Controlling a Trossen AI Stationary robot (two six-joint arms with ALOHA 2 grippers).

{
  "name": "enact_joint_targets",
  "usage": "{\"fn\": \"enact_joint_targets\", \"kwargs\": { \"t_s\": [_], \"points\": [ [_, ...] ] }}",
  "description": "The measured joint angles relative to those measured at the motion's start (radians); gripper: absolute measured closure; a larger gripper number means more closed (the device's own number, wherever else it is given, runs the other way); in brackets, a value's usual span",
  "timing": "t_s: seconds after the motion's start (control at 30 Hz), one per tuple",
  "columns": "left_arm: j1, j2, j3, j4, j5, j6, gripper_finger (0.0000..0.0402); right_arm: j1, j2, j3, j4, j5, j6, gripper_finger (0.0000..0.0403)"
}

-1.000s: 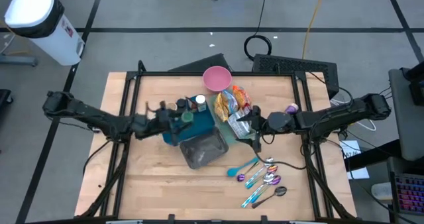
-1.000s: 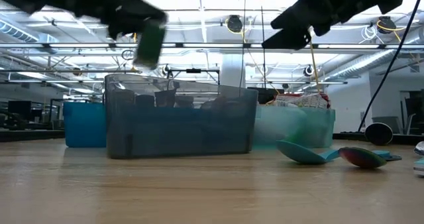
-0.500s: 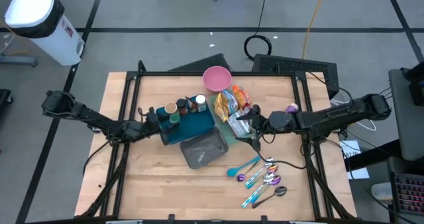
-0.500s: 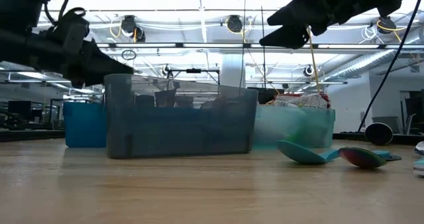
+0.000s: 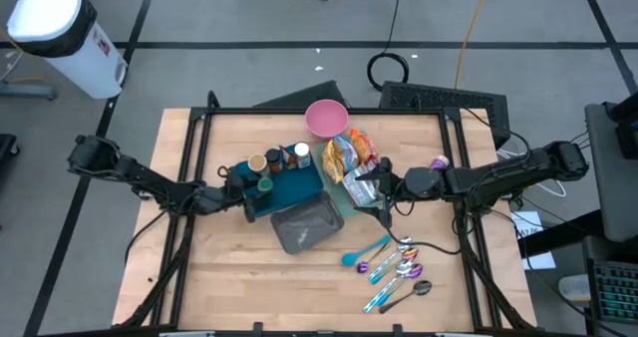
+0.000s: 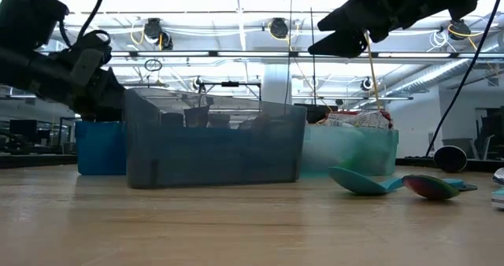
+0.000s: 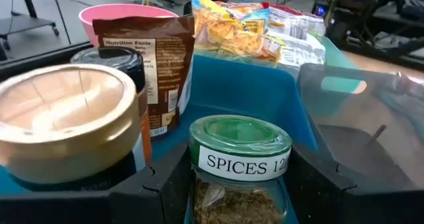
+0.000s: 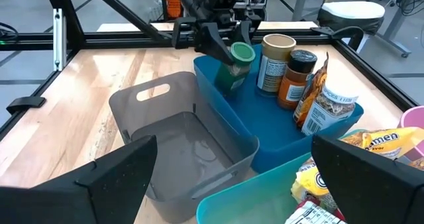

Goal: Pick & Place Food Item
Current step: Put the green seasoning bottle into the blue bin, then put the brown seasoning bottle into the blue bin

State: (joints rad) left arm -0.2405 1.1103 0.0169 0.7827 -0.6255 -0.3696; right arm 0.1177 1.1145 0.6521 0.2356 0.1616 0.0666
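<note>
Nearest the front edge of the wooden table [image 5: 229, 267] lies a scatter of spoons [image 5: 394, 270], off to the right. Just beyond them, near the middle, sits an empty grey bin [image 5: 306, 225], and touching its far-left side is a blue bin [image 5: 299, 187]. The left gripper [image 5: 257, 185] reaches in from the left over the blue bin's near-left corner, its fingers clasped around a green-lidded spice jar [image 7: 240, 166], which stands upright just inside that corner. Beside the jar, along the bin's far side, are a tan-lidded jar [image 7: 69, 128], a dark-lidded jar [image 8: 294, 77] and a brown pouch [image 7: 154, 68]. To the right of both bins, the right gripper [image 5: 383, 199] hangs above the table with its fingers spread wide and nothing between them, just over the near end of a pale teal bin [image 8: 265, 194]. That teal bin holds snack bags [image 5: 349, 156]. Beyond it, at the far side of the table, stands a pink bowl [image 5: 326, 118]. On the floor to the far left, well apart from the table, is a white bin with a black rim [image 5: 55, 33].
</note>
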Motion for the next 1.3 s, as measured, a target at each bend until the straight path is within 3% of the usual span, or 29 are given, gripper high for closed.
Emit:
{"fn": "enact_joint_targets", "kwargs": {
  "t_s": [0.27,0.33,0.47,0.53,0.93,1.2,1.3],
  "points": [
    [0.000,0.056,0.002,0.006,-0.008,-0.064,0.0197,0.000,0.000,0.000,0.000,0.001,0.000,0.0009],
    [0.000,0.056,0.002,0.004,-0.007,-0.079,0.0158,0.000,0.000,0.000,-0.001,0.001,0.000,0.0009],
    [0.000,0.054,0.000,-0.008,0.012,-0.086,0.0040,0.000,0.000,0.000,0.000,0.001,0.000,0.0009],
    [0.000,0.054,-0.001,-0.006,0.026,-0.090,0.0017,0.000,0.000,0.000,0.000,0.001,0.000,0.0009],
    [-0.003,0.054,-0.001,0.042,0.076,-0.112,0.0112,0.000,0.000,0.000,-0.001,-0.001,-0.003,0.0009],
    [-0.002,0.047,0.058,0.063,0.093,-0.147,0.0125,0.000,-0.007,0.001,-0.029,0.011,-0.003,0.0009],
    [-0.002,0.047,0.119,0.058,0.141,-0.068,0.0120,0.000,-0.054,0.003,-0.105,0.117,0.021,0.0009]
  ]
}}
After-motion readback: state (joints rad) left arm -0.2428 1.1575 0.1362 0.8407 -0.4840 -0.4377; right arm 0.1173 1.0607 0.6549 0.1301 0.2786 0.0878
